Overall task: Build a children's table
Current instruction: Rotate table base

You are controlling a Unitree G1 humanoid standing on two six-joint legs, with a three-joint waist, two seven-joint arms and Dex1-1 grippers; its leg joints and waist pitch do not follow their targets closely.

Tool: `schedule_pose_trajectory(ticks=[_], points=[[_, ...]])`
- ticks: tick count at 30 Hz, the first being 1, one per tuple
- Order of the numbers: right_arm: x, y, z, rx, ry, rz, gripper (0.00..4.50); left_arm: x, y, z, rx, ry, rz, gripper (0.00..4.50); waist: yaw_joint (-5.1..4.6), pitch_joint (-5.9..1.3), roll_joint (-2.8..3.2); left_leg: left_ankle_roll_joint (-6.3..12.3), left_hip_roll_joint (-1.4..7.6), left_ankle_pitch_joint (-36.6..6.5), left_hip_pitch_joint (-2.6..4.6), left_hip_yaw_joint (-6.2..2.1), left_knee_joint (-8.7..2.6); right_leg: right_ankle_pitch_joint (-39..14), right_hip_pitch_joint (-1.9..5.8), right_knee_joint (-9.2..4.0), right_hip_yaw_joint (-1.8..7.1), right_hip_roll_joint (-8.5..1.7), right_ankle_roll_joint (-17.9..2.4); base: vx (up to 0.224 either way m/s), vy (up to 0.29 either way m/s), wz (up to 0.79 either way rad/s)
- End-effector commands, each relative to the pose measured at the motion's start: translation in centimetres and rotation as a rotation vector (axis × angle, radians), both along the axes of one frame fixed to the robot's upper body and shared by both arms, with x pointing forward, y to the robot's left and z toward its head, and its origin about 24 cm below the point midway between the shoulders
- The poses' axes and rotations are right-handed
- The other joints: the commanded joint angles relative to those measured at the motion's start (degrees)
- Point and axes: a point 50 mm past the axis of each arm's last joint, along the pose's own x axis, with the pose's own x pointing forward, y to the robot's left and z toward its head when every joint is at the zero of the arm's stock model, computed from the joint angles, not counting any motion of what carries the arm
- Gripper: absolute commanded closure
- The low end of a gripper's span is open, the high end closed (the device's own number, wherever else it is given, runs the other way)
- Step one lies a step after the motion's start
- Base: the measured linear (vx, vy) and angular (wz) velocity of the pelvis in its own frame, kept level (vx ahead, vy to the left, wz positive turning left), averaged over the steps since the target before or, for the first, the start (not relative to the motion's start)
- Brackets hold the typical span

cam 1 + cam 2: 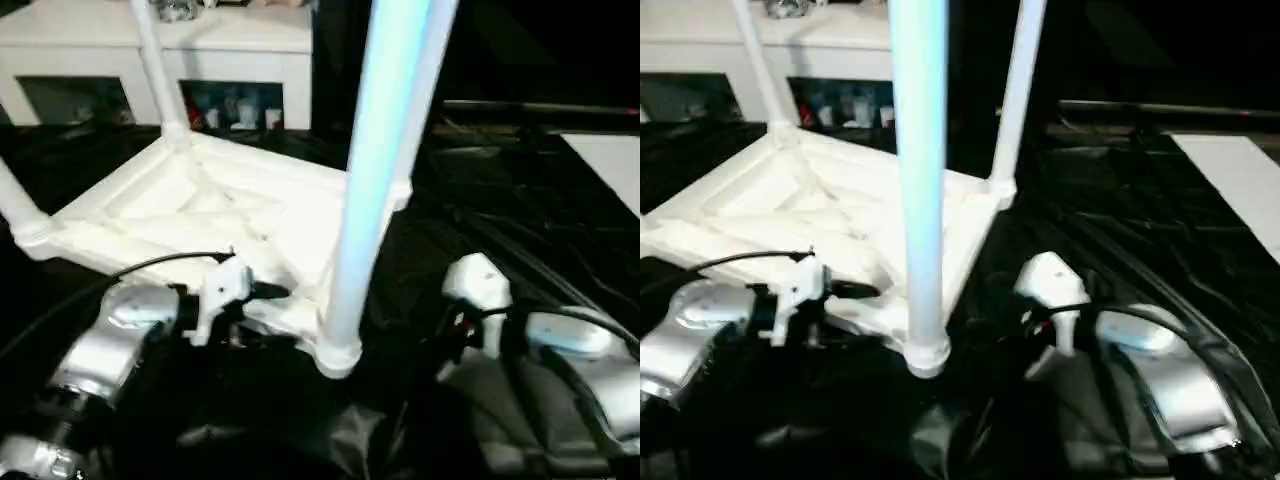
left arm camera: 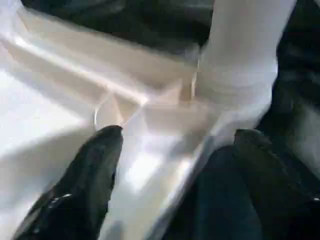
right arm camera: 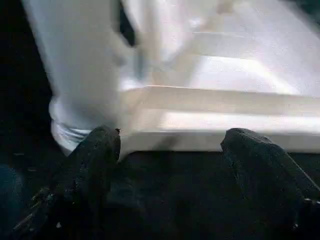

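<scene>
The children's table stands upside down on black sheeting, its white ribbed tabletop [image 1: 190,215] facing up. Several white legs rise from the corner sockets; the nearest leg [image 1: 375,180] stands between my two arms. My left gripper [image 2: 177,140] is open at the tabletop's near rim beside that leg's socket [image 2: 240,85], one finger [image 2: 100,160] over the ribbed inside and the other outside the rim. My right gripper [image 3: 170,140] is open and low, facing the same corner from the other side, with the socket [image 3: 75,125] just beyond one fingertip [image 3: 102,145].
A white cabinet [image 1: 230,40] with glass doors stands behind the table. Crinkled black sheeting [image 1: 500,220] covers the ground around it. A white flat panel [image 1: 610,165] lies at the far right. A black cable [image 1: 150,265] runs over my left wrist.
</scene>
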Motion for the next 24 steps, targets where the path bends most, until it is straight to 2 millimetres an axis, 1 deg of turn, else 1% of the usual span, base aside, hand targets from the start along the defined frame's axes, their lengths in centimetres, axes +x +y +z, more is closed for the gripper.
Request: schedule_pose_trajectory(ticks=[1, 2, 3, 4, 5, 6, 7, 8, 9, 10, 11, 12, 13, 14, 15, 16, 17, 18, 19, 20, 21, 22, 23, 24], points=[[0.1, -0.1, 0.2, -0.014, 0.008, 0.057, 0.82, 0.3, 0.0, -0.3, 0.044, 0.023, -0.055, 0.91, 0.65, -3.62, 0.31, 5.71, 4.37, -0.2, 0.31, -1.37, -4.06, 5.9, 2.15, -3.58, 2.79, -5.81, -15.5, 0.0, 0.0, 0.0], [0.1, -0.1, 0.2, -0.02, 0.012, 0.063, 0.82, 0.4, -0.1, -0.3, 0.045, 0.028, -0.064, 0.91, 0.82, -3.66, -0.19, 6.31, 4.49, 1.1, 0.08, -1.27, -3.99, 9.1, 2.28, -3.28, 2.74, -5.76, -16.2, 0.0, 0.0, 0.0], [0.1, -0.2, 0.2, -0.03, 0.013, 0.073, 0.82, 0.4, -0.2, -0.2, 0.054, 0.043, -0.09, 0.91, 1.32, -3.74, 1.98, 6.05, 4.54, 1.5, 0.18, -1.52, -3.83, 10.2, 2.06, -2.94, 2.69, -5.92, -16.6, 0.0, 0.0, 0.0], [0.1, -0.4, 0.2, -0.044, 0.018, 0.084, 0.82, 0.8, -0.5, -0.2, 0.07, 0.057, -0.128, 1.16, 1.49, -3.78, 2.16, 5.81, 4.72, 1.1, 0.41, -1.4, -3.75, 11.9, 1.83, -2.96, 2.59, -5.73, -17.2, 0.0, 0.0, 0.0], [0.1, -0.6, 0.0, -0.043, 0.028, 0.083, 0.82, 1.0, -0.7, -0.3, 0.068, 0.054, -0.14, 1.25, 1.75, -3.7, 1.86, 5.45, 4.7, -0.8, 0.53, -1.0, -3.84, 11.7, 1.87, -3.28, 2.51, -5.69, -18.0, 0.0, 0.0, 0.0], [0.0, -0.6, -0.4, -0.066, 0.025, 0.074, 0.82, 1.1, -0.8, -0.4, 0.078, 0.056, -0.147, 1.27, 1.96, -3.6, 0.48, 5.0, 4.74, -2.6, 0.27, -0.67, -4.03, 10.4, 2.3, -3.5, 2.61, -5.95, -18.3, 0.0, 0.0, 0.0], [-0.2, -0.5, -0.5, -0.068, 0.032, 0.08, 0.82, 1.4, -1.0, -0.3, 0.085, 0.046, -0.152, 1.27, 2.19, -3.54, 0.65, 4.78, 4.68, -3.0, 0.11, -0.72, -4.07, 9.2, 2.43, -3.41, 2.62, -6.09, -18.2, 0.0, 0.0, 0.0], [-0.4, -0.4, -0.6, -0.065, 0.038, 0.086, 0.82, 1.6, -1.1, -0.3, 0.089, 0.037, -0.155, 1.49, 2.57, -3.5, 1.12, 4.41, 4.75, -3.9, 0.23, -0.63, -4.08, 6.4, 2.29, -3.67, 2.65, -6.27, -17.7, 0.0, 0.0, 0.0], [-0.9, -0.1, -0.6, -0.035, 0.055, 0.098, 0.82, 1.9, -1.4, 0.0, 0.075, 0.018, -0.158, 1.49, 2.67, -3.47, 2.42, 3.53, 4.99, -5.3, 0.32, -0.78, -4.23, 5.2, 2.11, -3.82, 2.59, -6.21, -17.4, 0.0, 0.0, 0.0], [-0.9, -0.1, -0.6, -0.034, 0.055, 0.098, 0.82, 1.9, -1.4, 0.0, 0.075, 0.018, -0.158, 1.62, 2.67, -3.47, 2.42, 3.53, 4.99, -5.3, 0.32, -0.78, -4.23, 5.2, 2.11, -3.82, 2.59, -6.21, -17.4, 0.0, 0.0, 0.0], [-1.0, 0.0, -0.6, -0.029, 0.056, 0.102, 0.82, 2.1, -1.6, 0.2, 0.064, 0.013, -0.157, 1.72, 2.64, -3.55, 1.83, 2.88, 5.0, -6.3, 0.32, -0.8, -4.32, 5.3, 2.31, -3.75, 2.58, -6.14, -17.4, 0.0, 0.0, 0.0], [-1.2, 0.0, -0.7, -0.029, 0.061, 0.103, 0.82, 2.2, -1.7, 0.2, 0.058, 0.008, -0.16, 1.77, 2.63, -3.52, 1.78, 2.79, 4.98, -6.4, 0.2, -0.81, -4.35, 5.0, 2.39, -3.76, 2.6, -6.21, -17.4, 0.0, 0.0, 0.0], [-1.4, -0.1, -0.9, -0.045, 0.064, 0.105, 0.82, 2.5, -1.9, 0.3, 0.057, 0.001, -0.174, 1.87, 2.62, -3.48, 1.58, 2.85, 4.95, -6.2, 0.09, -0.78, -4.34, 4.2, 2.42, -3.83, 2.64, -6.32, -17.3, 0.0, 0.0, 0.0], [-1.6, -0.2, -1.0, -0.054, 0.07, 0.112, 0.82, 2.7, -2.1, 0.3, 0.064, 0.007, -0.198, 1.97, 2.73, -3.35, 1.92, 2.71, 4.78, -6.7, 0.12, -0.71, -4.26, 2.1, 2.29, -4.19, 2.72, -6.3, -16.9, 0.0, 0.0, 0.0], [-1.9, -0.2, -1.0, -0.053, 0.074, 0.12, 0.82, 2.7, -2.2, 0.2, 0.07, 0.015, -0.217, 1.97, 2.75, -3.39, 2.29, 2.39, 4.85, -7.1, 0.2, -0.74, -4.34, 1.2, 2.33, -4.38, 2.77, -6.23, -16.4, 0.0, 0.0, 0.0], [-1.9, -0.4, -1.0, -0.061, 0.073, 0.12, 0.82, 2.8, -2.2, 0.2, 0.079, 0.018, -0.228, 2.12, 2.77, -3.4, 2.39, 2.23, 4.92, -7.1, 0.18, -0.8, -4.34, 1.6, 2.36, -4.27, 2.79, -6.24, -16.3, 0.0, 0.0, 0.0], [-1.9, -0.8, -1.1, -0.081, 0.07, 0.113, 0.82, 2.9, -2.4, 0.0, 0.094, 0.02, -0.242, 2.12, 2.66, -3.43, 2.21, 2.35, 4.89, -7.1, 0.1, -0.83, -4.38, 1.8, 2.42, -4.24, 2.73, -6.16, -16.2, 0.0, 0.0, 0.0], [-1.8, -1.1, -1.2, -0.097, 0.064, 0.106, 0.82, 2.9, -2.5, 0.0, 0.102, 0.017, -0.251, 2.18, 2.69, -3.48, 2.4, 2.27, 4.95, -7.0, 0.12, -0.87, -4.35, 2.0, 2.42, -4.17, 2.72, -6.26, -16.3, 0.0, 0.0, 0.0], [-1.8, -1.1, -1.2, -0.1, 0.064, 0.106, 0.82, 3.0, -2.6, 0.0, 0.103, 0.017, -0.252, 2.18, 2.63, -3.46, 2.3, 2.38, 4.91, -6.6, 0.0, -0.85, -4.32, 2.5, 2.48, -4.22, 2.73, -6.27, -16.4, 0.0, 0.0, 0.0], [-1.8, -1.1, -1.2, -0.1, 0.064, 0.106, 0.82, 3.0, -2.6, 0.0, 0.103, 0.017, -0.252, 2.43, 2.61, -3.48, 2.31, 2.5, 4.92, -6.4, -0.12, -0.86, -4.3, 2.8, 2.53, -4.13, 2.71, -6.33, -16.5, 0.0, 0.0, 0.0], [-1.8, -1.4, -1.2, -0.107, 0.062, 0.103, 0.82, 3.0, -2.7, -0.1, 0.115, 0.024, -0.269, 2.43, 2.52, -3.46, 2.46, 2.59, 4.9, -6.5, -0.17, -0.85, -4.29, 2.6, 2.52, -4.24, 2.7, -6.36, -16.5, 0.0, 0.0, 0.0], [-1.9, -1.5, -1.1, -0.11, 0.06, 0.102, 0.82, 3.0, -2.9, -0.1, 0.132, 0.022, -0.29, 2.52, 2.59, -3.47, 2.75, 2.66, 4.83, -6.5, -0.08, -0.83, -4.21, 2.4, 2.44, -4.34, 2.72, -6.27, -16.5, 0.0, 0.0, 0.0], [-1.9, -1.6, -0.9, -0.111, 0.056, 0.102, 0.82, 3.1, -3.1, -0.2, 0.159, 0.028, -0.316, 2.61, 2.58, -3.47, 2.44, 2.87, 4.88, -6.4, -0.1, -0.8, -4.24, 2.6, 2.55, -4.39, 2.74, -6.22, -16.5, 0.0, 0.0, 0.0], [-1.9, -1.6, -0.9, -0.111, 0.056, 0.102, 0.82, 3.1, -3.1, -0.2, 0.159, 0.028, -0.316, 2.71, 2.66, -3.51, 2.46, 2.94, 4.87, -6.1, -0.12, -0.81, -4.2, 2.8, 2.59, -4.29, 2.71, -6.2, -16.5, 0.0, 0.0, 0.0]])
